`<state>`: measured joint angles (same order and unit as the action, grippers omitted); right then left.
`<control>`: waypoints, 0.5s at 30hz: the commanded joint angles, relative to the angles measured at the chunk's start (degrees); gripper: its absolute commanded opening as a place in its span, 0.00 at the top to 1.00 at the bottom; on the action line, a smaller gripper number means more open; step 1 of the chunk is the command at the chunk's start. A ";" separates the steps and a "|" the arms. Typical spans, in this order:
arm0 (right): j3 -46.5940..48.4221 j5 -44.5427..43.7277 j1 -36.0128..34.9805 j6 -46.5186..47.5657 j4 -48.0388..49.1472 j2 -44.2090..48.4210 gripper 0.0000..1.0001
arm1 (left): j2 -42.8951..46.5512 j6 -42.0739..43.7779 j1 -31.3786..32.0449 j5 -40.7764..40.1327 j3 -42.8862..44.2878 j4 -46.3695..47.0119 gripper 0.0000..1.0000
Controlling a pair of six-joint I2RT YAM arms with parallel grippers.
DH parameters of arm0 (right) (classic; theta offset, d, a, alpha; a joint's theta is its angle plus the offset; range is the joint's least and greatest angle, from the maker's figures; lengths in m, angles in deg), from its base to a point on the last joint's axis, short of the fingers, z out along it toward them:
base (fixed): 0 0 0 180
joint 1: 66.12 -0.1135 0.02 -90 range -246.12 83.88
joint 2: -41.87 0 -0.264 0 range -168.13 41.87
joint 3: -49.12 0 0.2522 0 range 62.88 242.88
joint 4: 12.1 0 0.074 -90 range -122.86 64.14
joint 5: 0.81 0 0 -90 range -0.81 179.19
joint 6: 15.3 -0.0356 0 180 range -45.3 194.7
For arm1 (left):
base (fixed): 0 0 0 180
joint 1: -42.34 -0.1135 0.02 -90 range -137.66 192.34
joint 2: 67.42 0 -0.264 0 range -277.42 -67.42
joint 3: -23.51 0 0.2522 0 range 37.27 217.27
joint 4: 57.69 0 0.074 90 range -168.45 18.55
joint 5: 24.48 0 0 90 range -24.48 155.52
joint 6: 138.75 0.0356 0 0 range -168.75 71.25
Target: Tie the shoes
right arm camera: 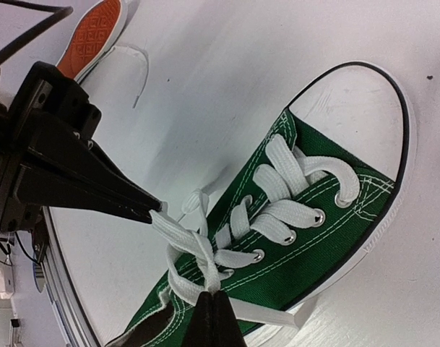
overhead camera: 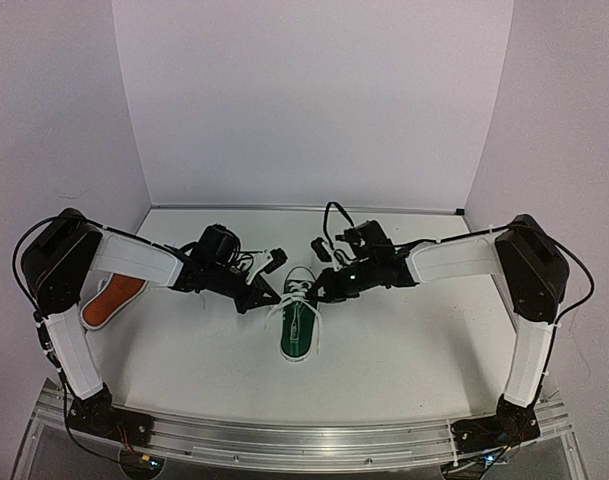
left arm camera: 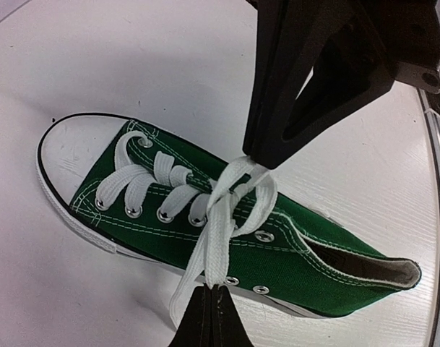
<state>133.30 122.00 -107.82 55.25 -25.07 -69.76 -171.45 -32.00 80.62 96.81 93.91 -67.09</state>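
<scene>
Up close, left gripper [left arm camera: 213, 318] and right gripper [right arm camera: 212, 314] each pinch the green sneaker's [left arm camera: 299, 253] white laces [left arm camera: 221, 217]; overhead, the orange-red sneaker [overhead camera: 112, 300] lies left.

Both arms share one build. The left arm [overhead camera: 134, 262] and right arm [overhead camera: 454, 258] wear white shell covers over their long links, with bulky black housings at the joints. Thin black cables [overhead camera: 333, 214] loop along them. The left end effector [left arm camera: 212, 290] and right end effector [right arm camera: 212, 295] have matte black fingers [left arm camera: 306, 79] that taper to narrow points, with triangular cut-outs in their sides.
</scene>
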 commanded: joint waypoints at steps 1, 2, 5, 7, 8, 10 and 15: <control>-3.15 -1.61 -0.22 -4.18 7.59 4.16 1.00 | 1.11 1.30 -0.31 -1.09 0.36 -0.87 1.00; -3.73 -1.90 -0.22 -4.76 8.74 4.37 1.00 | 1.15 1.37 -0.31 -1.28 0.32 -0.95 1.00; -5.54 -2.73 -0.19 -6.63 11.68 5.18 1.00 | 1.27 1.56 -0.40 -1.73 0.31 -1.30 1.00; -6.31 -2.88 -0.20 -7.21 12.85 5.58 1.00 | 1.40 1.61 -0.40 -2.00 0.30 -1.44 1.00; -6.57 -2.91 -0.24 -7.36 13.18 5.76 1.00 | 1.49 1.60 -0.42 -2.18 0.30 -1.40 1.00; -6.88 -2.78 -0.21 -7.53 13.65 5.92 1.00 | 1.71 1.66 -0.40 -2.49 0.38 -1.42 1.00; -6.46 0.26 -0.22 -8.06 14.88 4.85 1.00 | 4.45 2.50 -0.12 -3.92 0.12 -0.34 0.93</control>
<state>126.71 120.25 -107.91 48.31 -14.06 -66.88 -171.35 -30.70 80.54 94.59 93.89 -68.49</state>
